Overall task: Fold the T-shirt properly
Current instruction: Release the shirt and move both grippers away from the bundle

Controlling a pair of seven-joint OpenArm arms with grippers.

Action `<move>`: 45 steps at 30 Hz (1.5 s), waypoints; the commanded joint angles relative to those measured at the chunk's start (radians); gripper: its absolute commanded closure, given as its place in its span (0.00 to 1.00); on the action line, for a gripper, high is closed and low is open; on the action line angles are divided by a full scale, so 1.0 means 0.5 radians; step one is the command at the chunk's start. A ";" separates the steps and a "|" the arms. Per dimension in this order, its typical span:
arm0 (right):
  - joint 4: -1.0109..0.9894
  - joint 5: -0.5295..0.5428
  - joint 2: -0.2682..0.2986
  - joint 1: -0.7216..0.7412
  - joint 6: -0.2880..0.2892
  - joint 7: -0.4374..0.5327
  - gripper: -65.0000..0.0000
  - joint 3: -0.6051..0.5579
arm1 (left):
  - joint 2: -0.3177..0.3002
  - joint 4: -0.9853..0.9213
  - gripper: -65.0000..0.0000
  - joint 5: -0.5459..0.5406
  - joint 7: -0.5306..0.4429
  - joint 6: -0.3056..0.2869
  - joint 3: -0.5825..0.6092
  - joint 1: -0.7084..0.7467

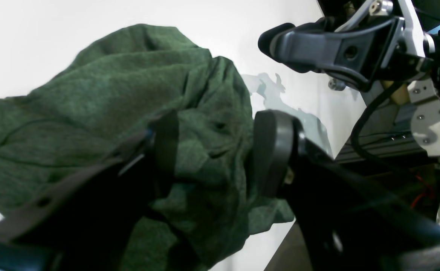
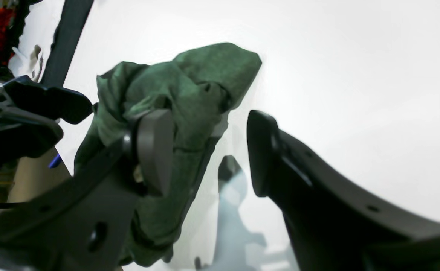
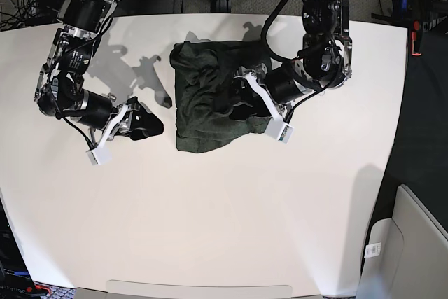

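Surface: white table (image 3: 231, 222).
T-shirt (image 3: 210, 96): bunched green heap between both arms.
Left gripper (image 1: 212, 158): jaws apart, hovering above cloth.
Right gripper (image 2: 208, 150): jaws apart, empty, beside heap.

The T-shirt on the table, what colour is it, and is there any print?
Dark olive green T-shirt, heathered, no print; clearest in the left wrist view.

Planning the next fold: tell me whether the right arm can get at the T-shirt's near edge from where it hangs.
Probably yes. The right pincer hangs open beside the T-shirt, apart from it, with only bare table between.
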 commanded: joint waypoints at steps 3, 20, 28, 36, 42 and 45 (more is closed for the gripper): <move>0.030 0.061 0.010 0.048 0.011 0.027 0.50 -0.002 | 0.003 0.013 0.52 -0.033 -0.051 -0.014 -0.001 -0.030; 0.030 0.061 0.013 0.051 0.011 0.027 0.50 0.001 | -0.012 -0.106 0.56 -0.033 -0.235 -0.014 0.180 -0.021; 0.027 0.061 0.013 0.051 0.011 0.027 0.50 0.038 | -0.025 -0.140 0.86 -0.033 -0.214 -0.017 0.177 -0.021; 0.021 0.061 0.013 0.057 0.011 0.027 0.50 0.041 | -0.242 0.170 0.94 -0.042 -0.211 -0.017 -0.007 0.139; 0.003 0.052 0.013 0.070 0.011 0.027 0.50 0.028 | -0.242 0.333 0.94 -0.042 -0.161 -0.017 -0.259 0.341; -0.037 0.055 0.013 0.088 0.011 0.027 0.50 0.028 | -0.242 0.333 0.94 -0.039 -0.094 -0.017 -0.366 0.400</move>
